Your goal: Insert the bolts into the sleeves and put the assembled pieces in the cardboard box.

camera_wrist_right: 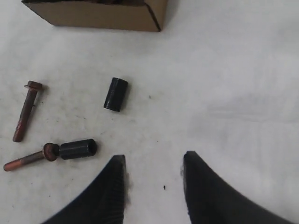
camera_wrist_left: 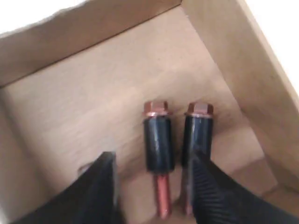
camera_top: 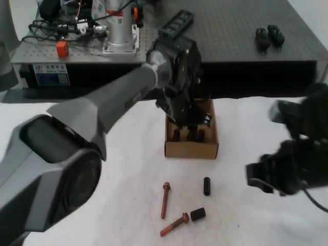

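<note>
Left gripper [camera_wrist_left: 152, 161] down inside box [camera_top: 190, 149], jaws wide apart, clamped on nothing. One assembled piece [camera_wrist_left: 158, 140] lies between the fingers; second piece [camera_wrist_left: 198, 133] just beside it on the box floor. Right gripper [camera_wrist_right: 154, 157] over white cloth [camera_wrist_right: 233, 93], jaws open, empty. On cloth near box: loose bolt [camera_wrist_right: 25, 109], loose sleeve [camera_wrist_right: 115, 94], other bolt [camera_wrist_right: 23, 159] with head touching other sleeve [camera_wrist_right: 78, 149].

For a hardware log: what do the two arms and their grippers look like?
The left arm has smooth grey links with rounded joint housings and a black wrist. The right arm is black at its wrist. Left fingers and right fingers are black, tapered.
</note>
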`<state>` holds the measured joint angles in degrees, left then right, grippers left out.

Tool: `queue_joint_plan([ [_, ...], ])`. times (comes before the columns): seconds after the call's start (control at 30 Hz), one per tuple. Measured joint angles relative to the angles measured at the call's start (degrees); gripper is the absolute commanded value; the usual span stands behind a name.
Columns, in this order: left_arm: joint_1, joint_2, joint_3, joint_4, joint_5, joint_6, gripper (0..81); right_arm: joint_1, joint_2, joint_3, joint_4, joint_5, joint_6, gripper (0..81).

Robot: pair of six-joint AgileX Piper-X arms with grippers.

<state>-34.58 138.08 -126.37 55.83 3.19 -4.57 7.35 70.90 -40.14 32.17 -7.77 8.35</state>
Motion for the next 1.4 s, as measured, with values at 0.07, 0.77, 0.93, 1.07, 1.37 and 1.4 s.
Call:
queue_joint_plan([
  [0.07,0.0,-1.4,0.0,1.6,-1.9,0.1,36.6,1.9,4.3,-2.8,0.3,0.4,0.0,29.8],
  [0.77,2.4,-40.6,51.9,-12.2,-8.4,1.2,27.0,9.3,33.5,-19.9,0.9,3.4,-0.5,27.2],
  [0.93,2.4,-40.6,54.2,-12.2,-2.2,1.2,27.0,9.4,34.5,-20.3,1.4,4.5,-0.5,4.5],
  [1.07,2.4,-40.6,55.8,-12.3,1.6,1.1,27.0,9.4,34.5,-20.4,1.9,4.9,-0.9,2.9],
  [1.37,2.2,-39.6,59.3,-12.8,11.8,-0.7,27.0,5.6,24.3,-16.0,4.2,4.9,-2.7,2.9],
  [1.4,2.1,-39.1,59.3,-13.0,12.5,-0.8,27.0,5.2,22.3,-15.0,4.2,4.9,-2.7,2.9],
])
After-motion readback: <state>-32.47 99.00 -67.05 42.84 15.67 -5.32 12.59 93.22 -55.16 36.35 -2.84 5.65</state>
